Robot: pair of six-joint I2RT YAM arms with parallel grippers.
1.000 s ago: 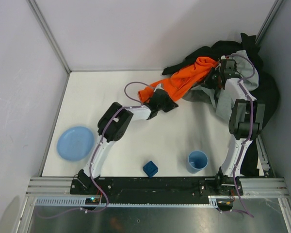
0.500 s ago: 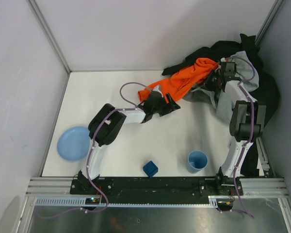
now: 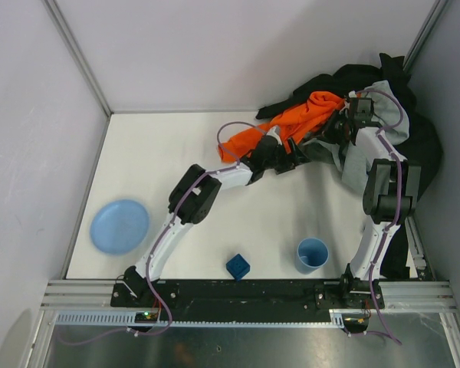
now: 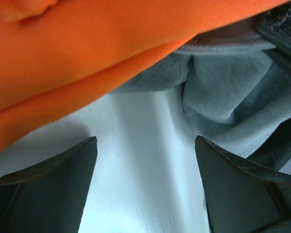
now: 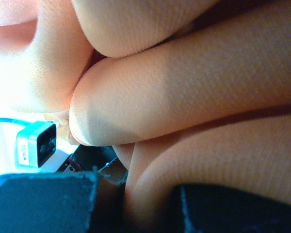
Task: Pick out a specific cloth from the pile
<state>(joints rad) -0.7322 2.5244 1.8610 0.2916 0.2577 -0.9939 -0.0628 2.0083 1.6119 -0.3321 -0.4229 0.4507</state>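
Observation:
The pile (image 3: 345,84) of mostly black garments fills the back right corner. The cloth (image 3: 353,165), plain grey, lies in it under the bright orange garment (image 3: 299,119). My left gripper (image 3: 291,157) hangs open just over the white table at the pile's near-left edge, nothing between its fingers. In the left wrist view the left gripper (image 4: 145,145) faces grey cloth (image 4: 223,92) ahead and to the right, with orange garment (image 4: 87,58) above. My right gripper (image 3: 336,129) is buried in the pile. In the right wrist view the right gripper (image 5: 136,194) has a fold of orange garment (image 5: 184,87) pinched between its fingers.
A blue plate (image 3: 119,226) lies at the near left. A blue cube (image 3: 238,266) and a blue cup (image 3: 313,254) stand near the front edge. Walls close in the table at the back, left and right.
My left gripper has opened, let go of the orange garment's end, and moved right toward the grey cloth. The right arm has barely moved.

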